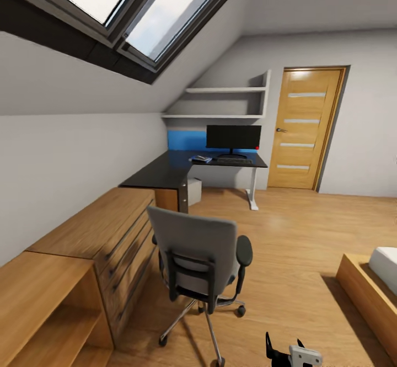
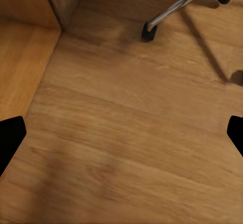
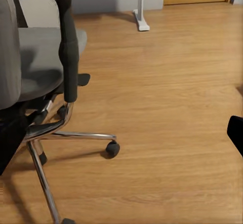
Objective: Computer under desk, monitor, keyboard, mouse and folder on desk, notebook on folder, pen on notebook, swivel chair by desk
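Bright skylight daylight, soft shadows

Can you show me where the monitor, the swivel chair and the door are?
Monitor (image 1: 233,137): head view, middle of the black screen.
Chair (image 1: 193,244): head view, grey backrest.
Door (image 1: 306,129): head view, middle of the wooden panel.
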`<state>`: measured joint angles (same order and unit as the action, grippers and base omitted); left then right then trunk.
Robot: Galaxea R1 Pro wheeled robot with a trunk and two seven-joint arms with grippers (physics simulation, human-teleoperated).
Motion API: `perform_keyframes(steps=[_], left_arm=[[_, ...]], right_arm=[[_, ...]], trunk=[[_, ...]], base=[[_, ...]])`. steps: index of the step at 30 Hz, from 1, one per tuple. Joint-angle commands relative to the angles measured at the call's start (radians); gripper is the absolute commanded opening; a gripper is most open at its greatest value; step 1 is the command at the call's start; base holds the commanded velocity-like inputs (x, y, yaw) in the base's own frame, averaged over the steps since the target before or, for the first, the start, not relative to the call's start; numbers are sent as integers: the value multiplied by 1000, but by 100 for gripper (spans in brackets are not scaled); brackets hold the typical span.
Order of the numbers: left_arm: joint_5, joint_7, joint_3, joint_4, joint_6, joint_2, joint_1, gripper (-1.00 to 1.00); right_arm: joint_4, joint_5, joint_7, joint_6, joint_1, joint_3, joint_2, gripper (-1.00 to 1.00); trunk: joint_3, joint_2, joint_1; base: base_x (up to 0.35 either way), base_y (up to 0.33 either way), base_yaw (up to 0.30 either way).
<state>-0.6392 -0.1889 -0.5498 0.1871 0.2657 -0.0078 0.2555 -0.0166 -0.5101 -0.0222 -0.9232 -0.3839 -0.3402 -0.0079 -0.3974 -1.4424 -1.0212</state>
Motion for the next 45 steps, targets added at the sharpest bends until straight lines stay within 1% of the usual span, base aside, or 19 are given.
perform_keyframes(steps=[1,13,22,34,40,45], left_arm=[[-5,-6,-9,0,3,0,1,100],[-4,-5,-10,0,3,0,1,100],[-5,-6,-10,0,3,0,1,100],[-5,-5,-10,0,3,0,1,100],[1,-4,-13,0,4,-1,1,100],[3,-3,-16,0,3,-3,1,100]], right_arm=[[-2,-6,-2,-3,-1,-8,0,100],[-2,-7,-2,-3,-1,-8,1,100],[-2,-7,-2,-3,-1,-8,1,100],[-2,-6,-2,-3,-1,-8,0,100],[-2,-8,-2,-3,-1,-8,1,100],[-2,-8,-2,-3,-1,-7,2,100]], trunk=[[-1,-1,0],[-1,-1,0],[-1,-1,0],[8,-1,0],[8,-1,0],[8,-1,0]], base=[[0,249,-29],[46,315,-5],[21,46,-14],[0,10,-199],[95,253,-42],[63,90,-6]])
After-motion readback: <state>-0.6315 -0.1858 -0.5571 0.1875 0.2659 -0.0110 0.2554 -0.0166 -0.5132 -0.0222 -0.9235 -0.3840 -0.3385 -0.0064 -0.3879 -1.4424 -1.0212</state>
